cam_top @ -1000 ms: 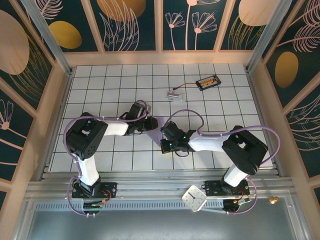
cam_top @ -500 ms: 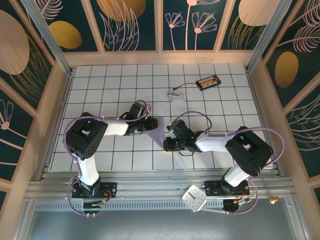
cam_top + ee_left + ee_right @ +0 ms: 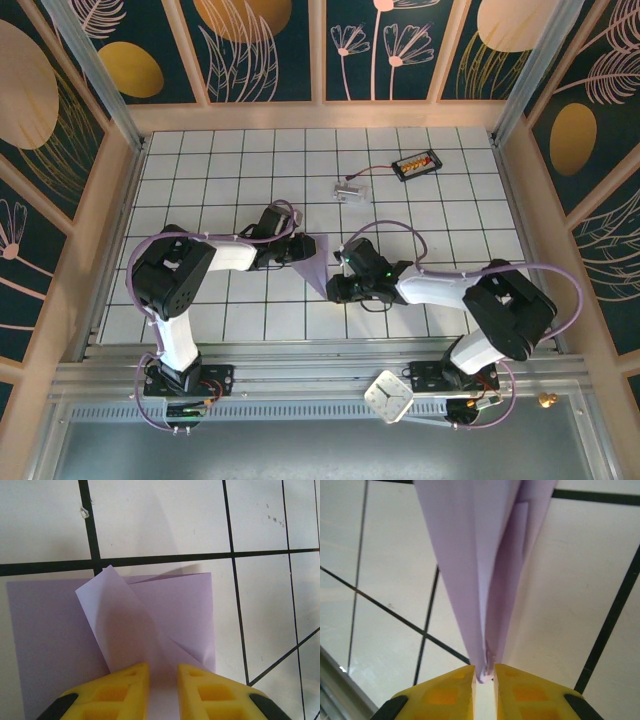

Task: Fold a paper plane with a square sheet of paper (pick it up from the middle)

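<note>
The paper plane (image 3: 315, 262) is a lavender pointed wedge lying between my two grippers on the white tiled table (image 3: 220, 170). Its wide end is at my left gripper (image 3: 298, 248) and its tip at my right gripper (image 3: 332, 292). In the left wrist view the folded lavender paper (image 3: 165, 610) spreads ahead of the left gripper (image 3: 163, 680), whose yellow fingers (image 3: 120, 690) stand narrowly apart with paper between them. In the right wrist view the creased paper (image 3: 475, 555) narrows to a crumpled tip just ahead of the right gripper's parted fingers.
A small clear plastic piece with a wire (image 3: 348, 189) and a black holder with orange parts (image 3: 415, 164) lie at the back of the table. A white clock-like square (image 3: 388, 395) rests on the front rail. Wooden walls surround the tiles.
My right gripper has moved only slightly, rising a little at the paper's tip. The left gripper has stayed in place.
</note>
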